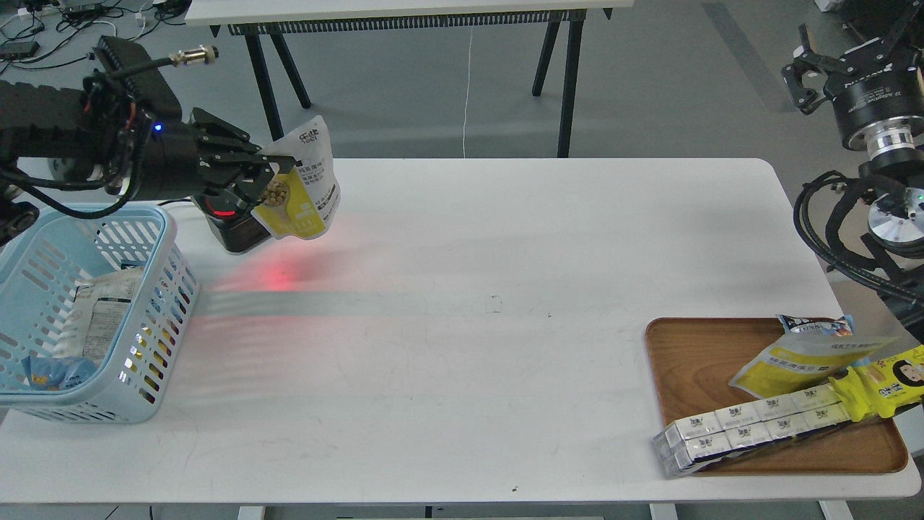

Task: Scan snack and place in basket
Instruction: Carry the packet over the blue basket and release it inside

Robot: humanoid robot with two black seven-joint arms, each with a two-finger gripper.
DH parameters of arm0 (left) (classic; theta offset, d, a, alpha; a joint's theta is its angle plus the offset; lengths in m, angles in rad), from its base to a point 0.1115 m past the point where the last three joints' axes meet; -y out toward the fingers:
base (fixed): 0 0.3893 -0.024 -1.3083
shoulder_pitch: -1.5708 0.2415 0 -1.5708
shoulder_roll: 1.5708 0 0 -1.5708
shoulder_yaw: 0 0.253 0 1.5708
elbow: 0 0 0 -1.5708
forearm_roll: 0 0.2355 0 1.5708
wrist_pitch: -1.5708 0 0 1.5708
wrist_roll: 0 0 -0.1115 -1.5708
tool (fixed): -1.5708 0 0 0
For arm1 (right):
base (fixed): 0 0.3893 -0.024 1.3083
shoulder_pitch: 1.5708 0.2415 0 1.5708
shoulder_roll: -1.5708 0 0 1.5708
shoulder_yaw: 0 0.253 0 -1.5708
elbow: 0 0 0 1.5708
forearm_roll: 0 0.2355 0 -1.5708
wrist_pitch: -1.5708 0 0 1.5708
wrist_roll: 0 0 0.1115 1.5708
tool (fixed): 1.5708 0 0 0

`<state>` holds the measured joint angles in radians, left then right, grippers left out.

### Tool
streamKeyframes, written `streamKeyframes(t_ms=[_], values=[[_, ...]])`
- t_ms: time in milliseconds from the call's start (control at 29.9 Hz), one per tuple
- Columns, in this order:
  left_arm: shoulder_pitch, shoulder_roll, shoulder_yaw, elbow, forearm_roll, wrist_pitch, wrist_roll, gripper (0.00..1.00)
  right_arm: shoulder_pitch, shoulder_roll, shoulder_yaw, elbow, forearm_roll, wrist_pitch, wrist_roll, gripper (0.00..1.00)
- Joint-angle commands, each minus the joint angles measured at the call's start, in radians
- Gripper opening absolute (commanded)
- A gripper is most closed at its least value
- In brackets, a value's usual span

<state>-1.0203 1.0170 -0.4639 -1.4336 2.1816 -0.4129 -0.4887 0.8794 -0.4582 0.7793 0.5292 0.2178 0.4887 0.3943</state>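
Left hand [268, 172] grips snack [304, 184] above scanner [232, 224], just right of basket [86, 310]; right hand [808, 76] empty, whether open or closed unclear.

The snack [307, 184], pinched between the left fingers [278, 162], carries dark printed characters on its white top and lines of small print beside the fingers, too small to read. White lettering rings the right arm's black wrist [870, 97], blurred beyond reading.
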Motion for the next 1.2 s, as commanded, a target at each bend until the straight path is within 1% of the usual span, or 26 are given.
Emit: streamKeyframes(t_ms=[0,67,267,434,635,735,902,969,1002,1136,1169], values=[[-0.001,0.124,-0.013,-0.074,0.0,0.008,0.0,0.0,0.0,0.004,-0.002,0.0,0.0,0.0,0.0,0.99],[-0.001,0.193,-0.022,-0.084,0.0,0.013,0.0,0.0,-0.002,0.004,-0.002,0.0,0.0,0.0,0.0,0.99],[0.0,0.334,-0.018,-0.073,0.0,0.016,0.0,0.0,-0.003,0.006,-0.003,0.0,-0.002,0.0,0.0,0.99],[0.008,0.402,0.008,-0.044,0.0,0.022,0.0,0.0,-0.003,0.006,-0.003,-0.001,-0.002,0.0,0.0,0.99],[0.008,0.44,0.132,-0.016,0.0,0.112,0.0,0.0,-0.003,0.006,-0.005,-0.001,-0.002,0.0,-0.002,0.99],[0.008,0.44,0.177,-0.014,0.0,0.128,0.0,0.0,-0.003,0.006,-0.005,-0.001,-0.002,0.0,-0.002,0.99],[0.008,0.436,0.208,-0.019,0.0,0.135,0.0,0.01,-0.002,0.006,-0.005,-0.001,-0.002,0.0,-0.002,0.99],[0.008,0.431,0.208,-0.019,0.0,0.135,0.0,0.04,0.0,0.006,-0.005,-0.001,-0.002,0.0,-0.002,0.99],[0.006,0.431,0.208,-0.019,0.0,0.135,0.0,0.08,0.0,0.006,-0.005,-0.001,-0.002,0.0,-0.002,0.99],[0.006,0.42,0.206,-0.019,-0.003,0.155,0.0,0.31,0.0,0.004,-0.005,-0.001,-0.002,0.0,-0.002,0.99],[0.008,0.42,0.208,-0.019,-0.005,0.166,0.0,0.34,0.0,0.004,-0.005,-0.001,-0.002,0.0,-0.002,0.99]])
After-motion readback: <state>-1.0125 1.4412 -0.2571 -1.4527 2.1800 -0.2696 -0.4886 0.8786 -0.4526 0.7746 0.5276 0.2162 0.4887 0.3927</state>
